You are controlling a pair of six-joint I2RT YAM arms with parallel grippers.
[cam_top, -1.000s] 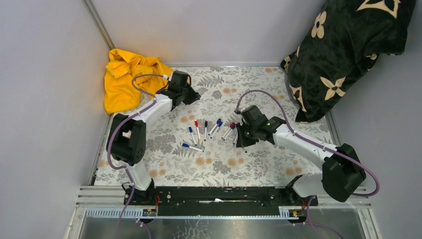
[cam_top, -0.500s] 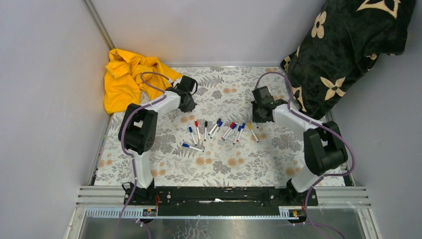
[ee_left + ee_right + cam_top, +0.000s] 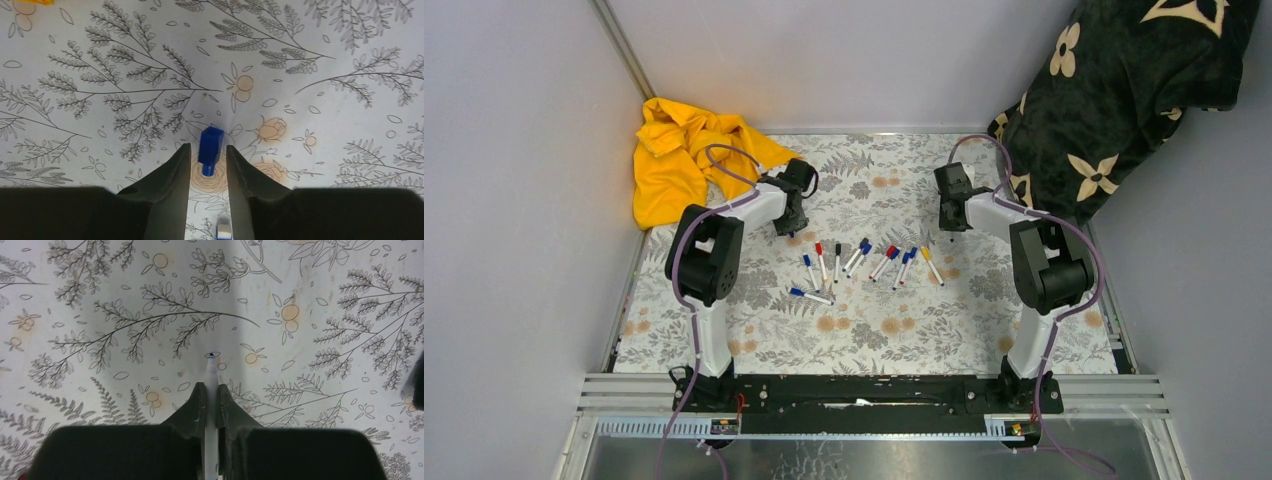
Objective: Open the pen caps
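Left wrist view alone shows 1 blue cap (image 3: 210, 145) between the left gripper's (image 3: 208, 147) spread fingers, touching neither (too small to tell from above), up-left of the pen row (image 3: 864, 263). Up-right of that row, right wrist view shows the right gripper (image 3: 211, 386) pinching 1 uncapped pen (image 3: 211, 371).

Blurry blue-white pen (image 3: 223, 231), perhaps, at bottom edge

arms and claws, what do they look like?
Same build: left arm and right arm have white links, bulky black joint housings, a purple cable along each. The left claw and right claw each have two black fingers tapering to narrow tips.
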